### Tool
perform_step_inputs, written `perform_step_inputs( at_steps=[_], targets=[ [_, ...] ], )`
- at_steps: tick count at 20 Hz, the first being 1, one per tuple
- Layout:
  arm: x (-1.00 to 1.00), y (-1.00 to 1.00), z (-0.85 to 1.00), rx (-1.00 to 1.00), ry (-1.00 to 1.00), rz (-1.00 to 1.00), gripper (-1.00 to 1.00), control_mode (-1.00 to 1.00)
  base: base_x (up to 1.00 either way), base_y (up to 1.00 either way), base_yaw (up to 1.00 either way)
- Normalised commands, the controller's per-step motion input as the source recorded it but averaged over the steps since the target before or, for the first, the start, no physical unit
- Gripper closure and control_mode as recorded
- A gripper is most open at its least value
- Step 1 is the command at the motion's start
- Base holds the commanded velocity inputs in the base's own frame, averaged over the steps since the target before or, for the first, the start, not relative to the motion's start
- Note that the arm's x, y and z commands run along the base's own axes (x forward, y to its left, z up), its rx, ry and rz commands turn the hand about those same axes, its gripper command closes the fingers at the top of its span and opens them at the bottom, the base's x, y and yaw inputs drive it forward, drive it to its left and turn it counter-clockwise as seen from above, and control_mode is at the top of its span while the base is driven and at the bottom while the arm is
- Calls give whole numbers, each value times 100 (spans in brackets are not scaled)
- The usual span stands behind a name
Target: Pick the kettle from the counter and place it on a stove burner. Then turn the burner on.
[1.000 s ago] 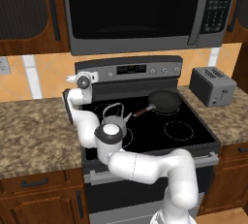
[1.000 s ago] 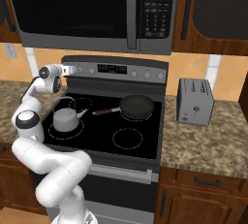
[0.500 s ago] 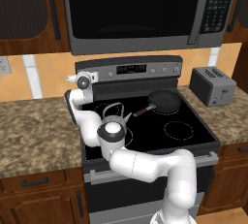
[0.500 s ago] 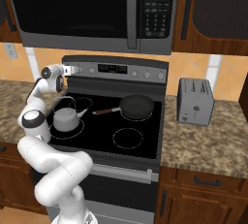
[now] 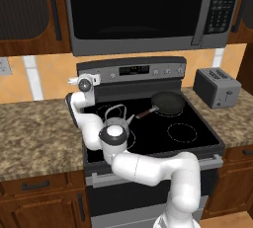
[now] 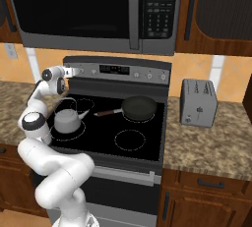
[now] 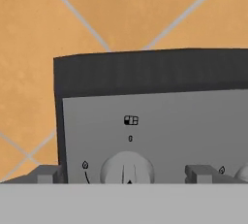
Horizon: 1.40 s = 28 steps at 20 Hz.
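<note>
1. The kettle (image 5: 117, 121) sits upright on the stove's front-left burner (image 6: 66, 133), its spout toward the pan; it is free of the gripper.
2. The gripper (image 5: 98, 79) is raised at the left end of the stove's control panel (image 5: 143, 70), just in front of it.
3. In the hand view the 2 fingertips (image 7: 48, 174) stand far apart, wide open, with the leftmost knob (image 7: 127, 168) between them and nothing gripped.
4. The fingertips do not touch the knob.
5. A black frying pan (image 5: 168, 102) rests on the back-right burner, handle pointing toward the kettle.
6. A grey toaster (image 5: 217, 87) stands on the counter (image 5: 34, 128) to the right of the stove, near the back edge.
7. A microwave (image 6: 93, 10) hangs above the stove.
</note>
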Motion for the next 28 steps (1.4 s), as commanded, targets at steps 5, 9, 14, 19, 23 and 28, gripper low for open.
perform_step_inputs(
  at_steps=[5, 9, 14, 19, 23, 28],
  targets=[
    [9, -4, 0, 0, 0, 0, -100, -100, 0, 0, 0],
    [0, 0, 0, 0, 0, 0, -100, -100, 0, 0, 0],
    [0, 0, 0, 0, 0, 0, 100, -100, 0, 0, 0],
    [0, 0, 0, 0, 0, 0, 100, -100, 0, 0, 0],
    [0, 0, 0, 0, 0, 0, 100, -100, 0, 0, 0],
    [0, 0, 0, -6, 0, 0, 100, -100, 0, 0, 0]
  ],
)
